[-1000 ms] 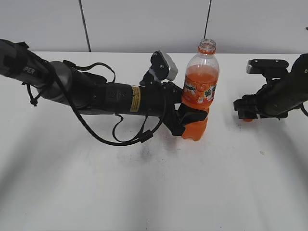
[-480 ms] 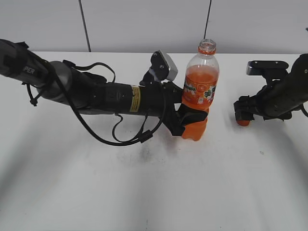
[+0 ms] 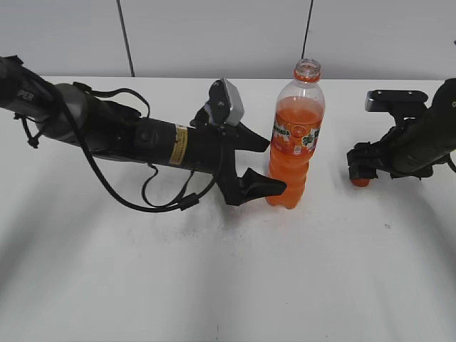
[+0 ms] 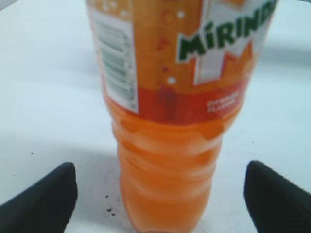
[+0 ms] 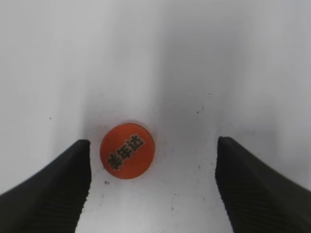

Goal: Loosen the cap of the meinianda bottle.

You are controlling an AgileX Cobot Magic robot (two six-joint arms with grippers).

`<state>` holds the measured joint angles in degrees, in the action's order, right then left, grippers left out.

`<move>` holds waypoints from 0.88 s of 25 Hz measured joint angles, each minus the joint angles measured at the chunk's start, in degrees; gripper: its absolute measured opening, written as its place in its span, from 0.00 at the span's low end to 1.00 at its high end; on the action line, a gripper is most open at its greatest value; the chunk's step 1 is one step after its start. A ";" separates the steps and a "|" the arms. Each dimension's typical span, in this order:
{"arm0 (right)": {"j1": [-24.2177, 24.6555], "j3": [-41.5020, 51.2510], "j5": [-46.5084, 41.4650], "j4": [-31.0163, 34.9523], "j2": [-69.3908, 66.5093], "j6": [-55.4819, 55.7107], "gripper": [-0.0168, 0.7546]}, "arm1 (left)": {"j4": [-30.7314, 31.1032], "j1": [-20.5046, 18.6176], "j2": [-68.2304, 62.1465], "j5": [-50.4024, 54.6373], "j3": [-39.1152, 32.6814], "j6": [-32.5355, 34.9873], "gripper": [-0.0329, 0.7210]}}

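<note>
**Operator:** Two arms in the exterior view. Where do I stand?

**Guide:** Your tall clear plastic bottle of orange soda (image 3: 296, 139) stands upright on the white desk (image 3: 228, 271) with its mouth bare. Your left tool (image 3: 267, 165) has its jaws apart just beside the ribbed lower body, not touching it. Your right tool (image 3: 361, 169) sits low, well apart from the bottle, over a spot of orange. I judge the loosening done; draw both arms straight back and level so neither finger nudges the uncapped bottle.

**Operator:** Left wrist view?

**Guide:** Both black fingertips (image 4: 46, 196) flank the bottle (image 4: 170, 160) with clear gaps either side. Soda fills everything visible here; from outside, the level reaches the shoulder, so a tip would spill.

**Operator:** Right wrist view?

**Guide:** Your small round orange plastic screw cap (image 5: 127, 151) lies flat on the desk (image 5: 155, 58), dark characters up, between the spread fingers (image 5: 46, 189), nearer one than the other and touching neither. Lift clear without sweeping it.
</note>
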<state>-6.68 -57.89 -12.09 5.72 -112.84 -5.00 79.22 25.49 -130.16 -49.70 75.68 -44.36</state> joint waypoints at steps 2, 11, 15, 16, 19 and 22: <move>0.00 0.04 -0.32 0.00 1.29 0.00 0.79 | 3.15 -2.22 0.00 -3.97 0.00 -0.44 0.86; 0.00 0.04 0.31 -5.41 9.05 0.00 0.79 | 17.73 -11.80 1.98 -10.00 0.00 -6.40 0.82; 0.00 -0.93 2.63 -13.80 11.27 -0.05 0.79 | 18.66 -13.16 7.50 6.49 -0.01 -10.21 0.82; 0.00 -1.67 3.12 -15.48 11.41 -0.05 0.79 | 17.94 -13.20 9.34 13.03 -0.01 -10.69 0.82; 0.00 -5.14 3.33 -19.95 11.41 -0.05 0.79 | 14.19 -13.25 13.90 32.37 -0.01 -11.30 0.82; 0.00 -10.05 2.86 -22.36 11.41 -0.05 0.79 | 9.96 -13.41 16.91 49.70 -0.01 -11.35 0.82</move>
<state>-6.68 -67.93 -9.22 -16.64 -101.43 -5.05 89.18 12.08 -113.26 0.00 75.67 -55.71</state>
